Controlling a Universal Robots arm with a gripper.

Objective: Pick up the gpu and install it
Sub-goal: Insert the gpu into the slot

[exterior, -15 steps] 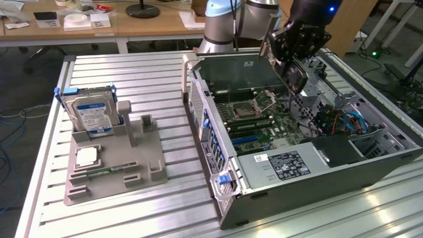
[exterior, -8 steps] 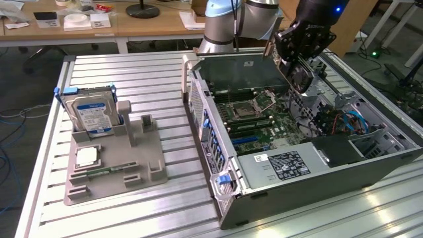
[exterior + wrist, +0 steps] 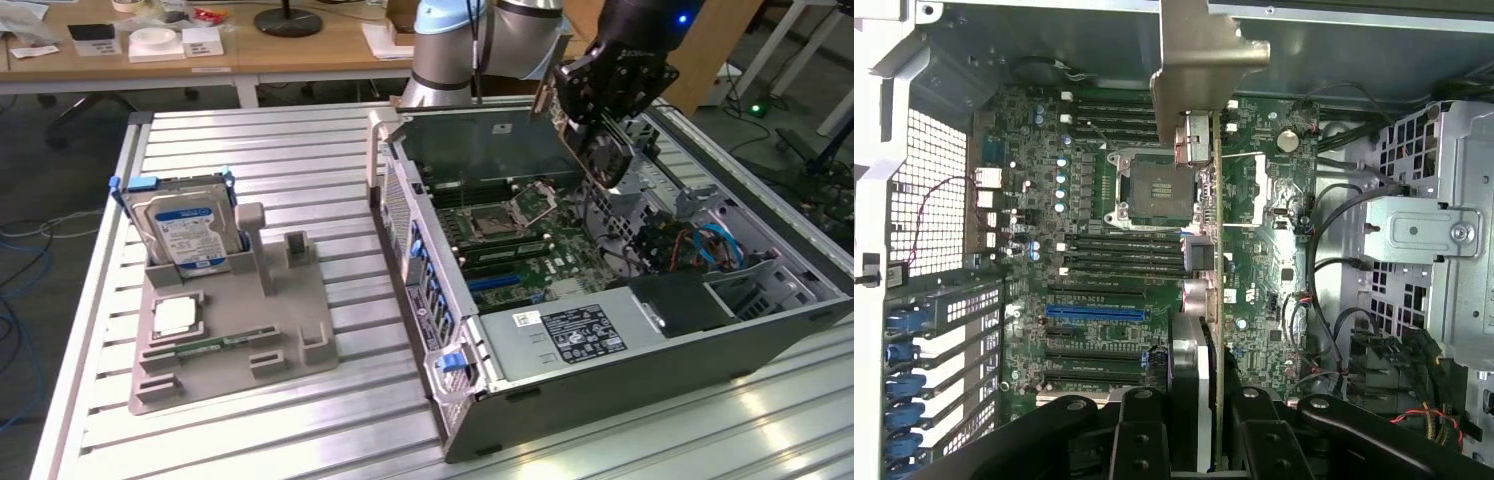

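My gripper [image 3: 601,115] is shut on the gpu [image 3: 605,150], a thin card held on edge above the open computer case [image 3: 561,395]. In the wrist view the gpu [image 3: 1202,260] runs edge-on out from between my black fingers [image 3: 1139,425], and its pale metal end bracket [image 3: 1199,60] is at the far end. Below it lies the green motherboard [image 3: 1094,250] with its processor socket [image 3: 1154,190] and a blue slot [image 3: 1094,312]. The card hangs apart from the board, over its middle, touching no slot.
A grey fixture [image 3: 234,330] on the slatted table at the exterior view's left holds a hard drive [image 3: 187,225], a processor chip [image 3: 174,315] and a memory stick [image 3: 214,345]. Cables [image 3: 707,245] and a drive cage [image 3: 1419,235] crowd the case beside the board.
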